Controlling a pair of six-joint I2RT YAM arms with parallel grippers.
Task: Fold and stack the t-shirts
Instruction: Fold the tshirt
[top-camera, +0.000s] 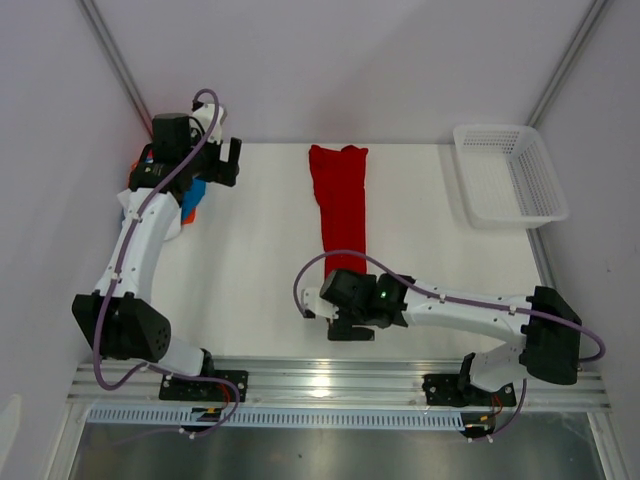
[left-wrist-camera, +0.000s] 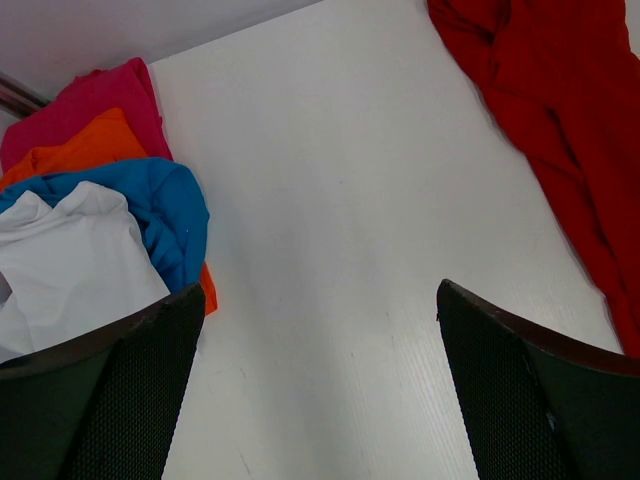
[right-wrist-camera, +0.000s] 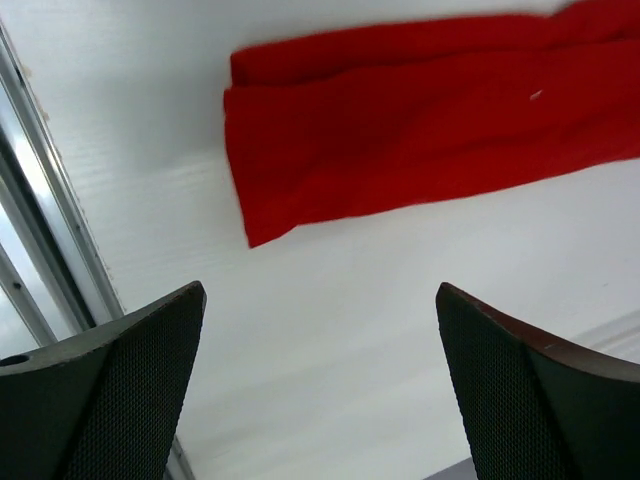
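I look down on a flat white table top (top-camera: 260, 270), matt and faintly grained. Off to my right, at its far corner, sits a rectangular white plastic mesh basket (top-camera: 508, 180), upright. A ribbed aluminium rail (top-camera: 330, 378) runs along the near edge, and just in front of it lies what looks like a slotted white cable duct (top-camera: 300, 414). Pale grey walls (top-camera: 350, 60) stand behind the table.

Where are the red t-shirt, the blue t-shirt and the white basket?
red t-shirt (top-camera: 338, 205), top view, middle of the folded strip.
blue t-shirt (left-wrist-camera: 165, 210), left wrist view, its bunched fold.
white basket (top-camera: 505, 180), top view, bare mesh floor.
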